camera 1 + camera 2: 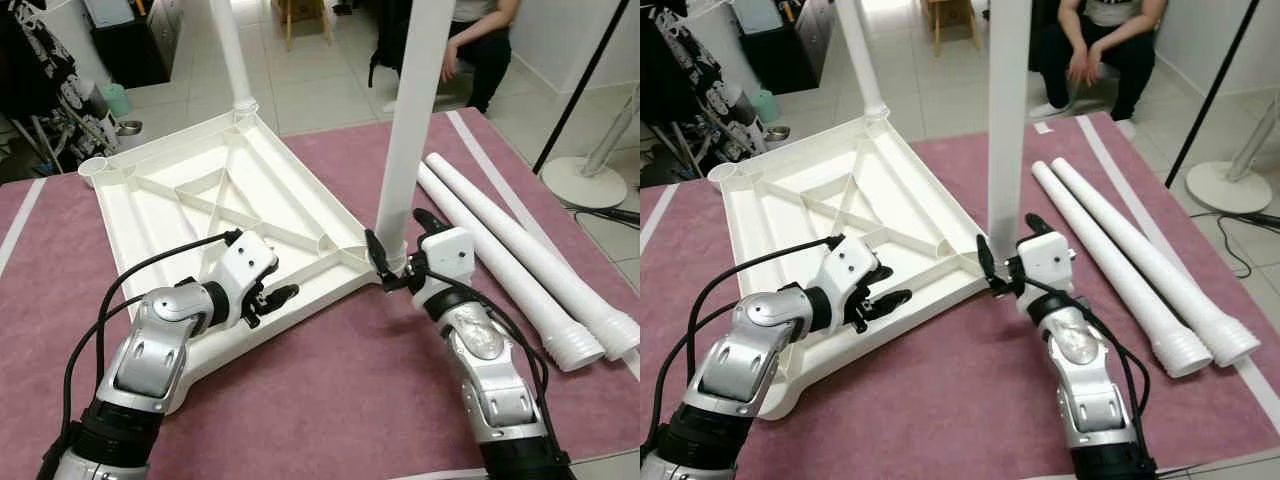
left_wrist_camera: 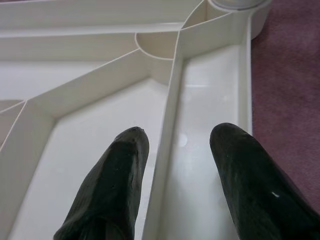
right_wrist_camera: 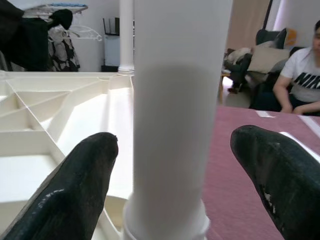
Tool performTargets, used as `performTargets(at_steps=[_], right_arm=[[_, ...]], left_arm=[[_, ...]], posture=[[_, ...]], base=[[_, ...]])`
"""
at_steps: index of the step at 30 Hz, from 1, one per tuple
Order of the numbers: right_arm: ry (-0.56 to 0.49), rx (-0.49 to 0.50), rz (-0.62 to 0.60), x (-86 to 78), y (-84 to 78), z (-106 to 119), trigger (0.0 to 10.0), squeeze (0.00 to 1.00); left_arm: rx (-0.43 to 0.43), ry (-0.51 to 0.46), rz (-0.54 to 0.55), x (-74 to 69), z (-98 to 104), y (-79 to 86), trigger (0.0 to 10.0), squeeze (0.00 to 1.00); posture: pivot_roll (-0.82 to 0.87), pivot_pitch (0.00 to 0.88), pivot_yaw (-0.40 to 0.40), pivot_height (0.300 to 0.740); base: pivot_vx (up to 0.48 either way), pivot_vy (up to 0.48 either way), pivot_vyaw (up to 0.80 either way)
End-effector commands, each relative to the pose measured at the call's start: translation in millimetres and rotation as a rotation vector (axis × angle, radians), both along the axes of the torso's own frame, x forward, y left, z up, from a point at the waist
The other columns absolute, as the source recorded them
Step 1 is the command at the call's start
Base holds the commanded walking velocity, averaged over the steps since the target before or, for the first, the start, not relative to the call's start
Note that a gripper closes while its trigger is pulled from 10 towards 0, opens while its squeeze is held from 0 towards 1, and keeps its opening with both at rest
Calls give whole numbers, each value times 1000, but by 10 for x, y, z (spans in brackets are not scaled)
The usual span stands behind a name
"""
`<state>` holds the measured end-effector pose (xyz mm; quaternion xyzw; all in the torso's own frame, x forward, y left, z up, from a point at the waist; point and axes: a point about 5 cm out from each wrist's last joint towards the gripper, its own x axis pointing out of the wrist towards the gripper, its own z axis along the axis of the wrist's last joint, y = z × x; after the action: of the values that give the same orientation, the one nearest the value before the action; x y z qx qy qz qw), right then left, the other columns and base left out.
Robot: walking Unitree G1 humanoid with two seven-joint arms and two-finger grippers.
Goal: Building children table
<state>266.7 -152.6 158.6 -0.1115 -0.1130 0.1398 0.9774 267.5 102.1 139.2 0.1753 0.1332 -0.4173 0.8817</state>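
Stood upright between the right tool's (image 1: 398, 258) spread, untouching fingers: white table leg (image 1: 415, 120), seated in upturned tabletop's (image 1: 200, 190) corner. Straddled a tabletop rib, open, empty: left tool (image 1: 275, 297).

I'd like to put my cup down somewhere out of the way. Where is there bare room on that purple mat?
Free: the mat between the two arms, below the tabletop, and the strip left of the tabletop. Crowded: the near corner, where the right gripper is open around an upright leg, and the right side, where two loose legs lie.
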Motion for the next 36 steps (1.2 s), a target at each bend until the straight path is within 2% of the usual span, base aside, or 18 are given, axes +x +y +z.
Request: performTargets(at_steps=[1, 2, 3, 4, 12, 17, 21, 23, 24, 25, 26, 28, 36], right_arm=[[0, 7, 35, 8, 61, 34, 10000, 0], [5, 6, 51, 39, 55, 71, 10000, 0], [5, 6, 51, 39, 55, 71, 10000, 0], [6, 8, 53, 58, 34, 90, 10000, 0], [12, 11, 65, 56, 25, 101, 10000, 0], [17, 14, 68, 63, 24, 108, 10000, 0], [20, 16, 70, 69, 24, 106, 10000, 0], [20, 16, 74, 85, 30, 117, 10000, 0], [19, 16, 75, 91, 31, 121, 10000, 0], [19, 15, 76, 98, 31, 126, 10000, 0], [19, 15, 76, 98, 31, 126, 10000, 0], [18, 13, 77, 107, 29, 130, 10000, 0], [25, 5, 105, 114, 36, 140, 10000, 0]], left_arm=[[25, -2, 58, -9, -44, 20, 10000, 0], [26, 11, 62, -15, -100, -100, 10000, 0], [26, 11, 62, -15, -100, -100, 10000, 0], [32, 12, 68, 0, -136, -183, 10000, 0], [47, 49, 42, -28, -182, -271, 10000, 0], [73, 9, 81, 45, -200, -317, 10000, 0], [77, 15, 83, 66, -221, -346, 10000, 0], [103, 12, 81, 83, -252, -357, 4824, 0], [113, 10, 82, 89, -262, -360, 4824, 0], [119, 11, 82, 94, -274, -353, 2588, 0], [119, 11, 82, 94, -274, -353, 2588, 0], [127, 15, 82, 99, -289, -331, 0, 0], [147, 10, 36, 92, -296, -293, 0, 0]], posture=[[-40, 0, 154, 740], [-40, 0, 149, 740], [-40, 0, 149, 740], [-42, 0, 147, 740], [-51, 0, 151, 740], [-53, 0, 153, 740], [-53, 0, 153, 740], [-53, 0, 154, 740], [-53, 0, 154, 740], [-53, 0, 154, 740], [-53, 0, 154, 740], [-52, 0, 155, 740], [-49, 0, 154, 740]], base=[[0, 0, 0], [0, 0, 0], [0, 0, 0], [0, 0, 0], [0, 0, 0], [0, 0, 0], [0, 0, 0], [0, 0, 0], [0, 0, 0], [0, 0, 0], [0, 0, 0], [0, 0, 0], [0, 0, 0]])
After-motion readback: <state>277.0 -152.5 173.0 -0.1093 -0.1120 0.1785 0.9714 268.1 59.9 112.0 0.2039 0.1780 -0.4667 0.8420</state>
